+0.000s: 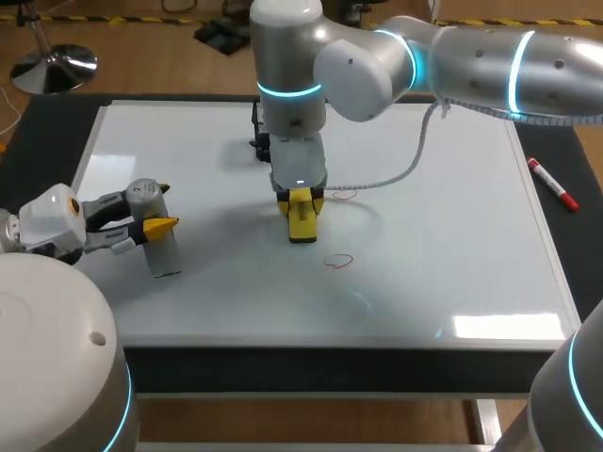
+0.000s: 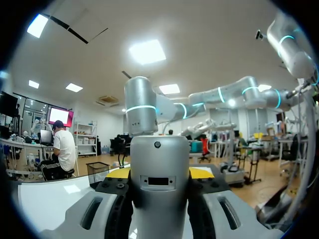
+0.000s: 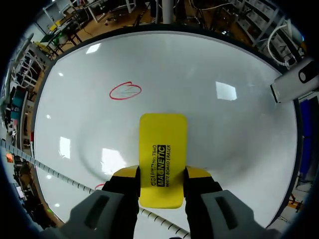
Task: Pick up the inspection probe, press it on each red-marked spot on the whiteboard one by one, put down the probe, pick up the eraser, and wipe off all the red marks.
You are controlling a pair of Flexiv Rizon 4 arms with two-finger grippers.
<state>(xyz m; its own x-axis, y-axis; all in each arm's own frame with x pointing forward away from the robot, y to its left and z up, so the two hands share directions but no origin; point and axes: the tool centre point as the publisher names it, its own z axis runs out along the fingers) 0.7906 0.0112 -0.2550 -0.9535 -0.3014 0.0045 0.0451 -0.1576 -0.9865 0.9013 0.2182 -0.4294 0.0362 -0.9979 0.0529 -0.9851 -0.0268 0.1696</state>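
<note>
My right gripper (image 1: 301, 209) is shut on the yellow eraser (image 1: 302, 224), held flat against the whiteboard (image 1: 443, 235) near its middle. Between its fingers in the right wrist view lies the eraser (image 3: 162, 154), with a red circle mark (image 3: 125, 91) ahead of it and a trace of red (image 3: 99, 186) beside one finger. From above, one red mark (image 1: 337, 261) sits just in front of the eraser and another (image 1: 346, 194) just right of the gripper. My left gripper (image 1: 155, 212) is shut on the grey inspection probe (image 1: 165, 252) over the board's left part; this probe (image 2: 159, 169) stands between the fingers.
A red marker pen (image 1: 553, 184) lies on the dark table right of the whiteboard. A small black object (image 1: 259, 141) sits on the board behind my right arm. A white cable (image 1: 415, 155) hangs from the right arm over the board.
</note>
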